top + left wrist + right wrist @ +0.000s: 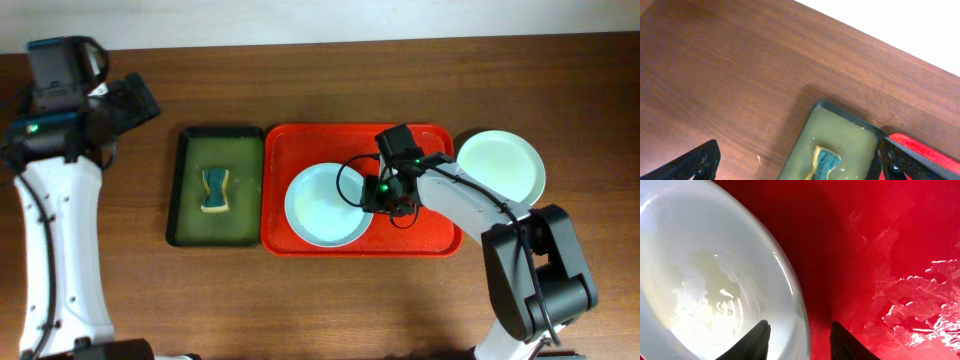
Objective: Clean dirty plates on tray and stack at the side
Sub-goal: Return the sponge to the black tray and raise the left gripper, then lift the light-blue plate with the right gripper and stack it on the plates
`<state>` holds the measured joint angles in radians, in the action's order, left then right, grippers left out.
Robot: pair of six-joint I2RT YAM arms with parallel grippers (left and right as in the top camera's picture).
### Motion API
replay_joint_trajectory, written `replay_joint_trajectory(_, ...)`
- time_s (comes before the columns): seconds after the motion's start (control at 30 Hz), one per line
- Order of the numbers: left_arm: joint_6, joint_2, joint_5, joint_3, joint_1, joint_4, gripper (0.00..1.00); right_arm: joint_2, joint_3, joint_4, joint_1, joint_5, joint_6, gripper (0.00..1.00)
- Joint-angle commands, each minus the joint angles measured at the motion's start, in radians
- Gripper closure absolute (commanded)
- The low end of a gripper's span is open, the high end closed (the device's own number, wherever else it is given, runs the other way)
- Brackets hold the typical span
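A pale blue plate (322, 206) lies in the red-orange tray (305, 146), left of its middle. My right gripper (385, 196) is low at the plate's right rim. In the right wrist view its fingers (800, 326) are apart and straddle the rim, one over the plate (700, 255), one over the wet tray floor (890, 255). A pale green plate (501, 166) lies on the table right of the tray. The white plate is not in view. My left gripper (138, 100) is open and empty, high at the far left.
A dark green tray (183, 205) with yellowish liquid and a blue-and-yellow sponge (215, 190) stands left of the red tray. The left wrist view shows that tray (845, 132), the sponge (824, 161), my open fingers (800, 167) and a corner of the red tray (922, 146).
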<state>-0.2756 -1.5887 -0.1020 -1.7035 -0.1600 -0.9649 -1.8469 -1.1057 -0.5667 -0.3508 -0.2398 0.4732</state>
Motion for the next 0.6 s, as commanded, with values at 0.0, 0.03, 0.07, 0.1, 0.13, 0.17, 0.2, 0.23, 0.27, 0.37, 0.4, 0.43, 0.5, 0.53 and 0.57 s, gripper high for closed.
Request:
replay_joint_trajectory(0.0, -0.035, 0.001, 0.009, -0.003, -0.011, -0.010, 0.01, -0.007, 0.006, 0.003, -0.009, 0.016, 0.006, 0.68)
replay_joint_trajectory(0.03, -0.035, 0.001, 0.009, -0.003, -0.011, -0.010, 0.01, -0.007, 0.006, 0.003, -0.009, 0.016, 0.006, 0.73)
replay_joint_trajectory(0.07, -0.035, 0.001, 0.009, -0.003, -0.011, -0.010, 0.00, -0.007, 0.006, 0.003, -0.009, 0.035, 0.006, 0.75)
replay_joint_trajectory(0.1, -0.035, 0.001, 0.009, -0.003, -0.011, -0.010, 0.01, -0.007, 0.006, 0.003, -0.009, 0.043, 0.006, 0.75)
replay_joint_trajectory(0.13, -0.035, 0.001, 0.009, -0.003, -0.011, -0.010, 0.01, -0.007, 0.006, 0.003, -0.009, 0.043, 0.007, 0.76)
replay_joint_trajectory(0.17, -0.035, 0.001, 0.009, -0.003, -0.011, -0.010, 0.01, -0.007, 0.006, 0.003, -0.009, 0.043, 0.023, 0.76)
replay_joint_trajectory(0.2, -0.035, 0.001, 0.009, -0.003, -0.011, -0.010, 0.01, -0.007, 0.006, 0.003, -0.010, 0.043, 0.041, 0.76)
replay_joint_trajectory(0.23, -0.035, 0.001, 0.009, -0.003, -0.011, -0.010, 0.01, -0.007, 0.006, 0.003, -0.014, 0.056, 0.041, 0.77)
replay_joint_trajectory(0.27, -0.035, 0.001, 0.009, -0.003, -0.011, -0.010, 0.01, -0.007, 0.006, 0.003, -0.024, 0.085, 0.041, 0.79)
replay_joint_trajectory(0.37, -0.035, 0.001, 0.009, -0.003, -0.011, -0.010, 0.01, -0.008, 0.006, 0.003, -0.075, 0.245, 0.060, 0.84)
replay_joint_trajectory(0.4, -0.035, 0.001, 0.009, -0.003, -0.011, -0.010, 0.00, -0.008, 0.006, 0.005, -0.080, 0.253, 0.059, 0.84)
replay_joint_trajectory(0.43, -0.035, 0.001, 0.009, -0.003, -0.011, -0.010, 0.01, -0.008, 0.006, 0.005, -0.081, 0.252, 0.059, 0.96)
replay_joint_trajectory(0.5, -0.035, 0.001, 0.009, -0.003, -0.011, -0.010, 0.01, -0.005, 0.005, 0.000, -0.081, 0.227, 0.059, 0.96)
replay_joint_trajectory(0.53, -0.035, 0.001, 0.009, -0.003, -0.011, -0.010, 0.01, -0.003, -0.012, -0.002, -0.074, 0.163, 0.058, 0.96)
replay_joint_trajectory(0.57, -0.035, 0.001, 0.009, -0.003, -0.011, -0.010, 0.00, 0.000, -0.046, -0.014, -0.060, 0.082, 0.055, 0.96)
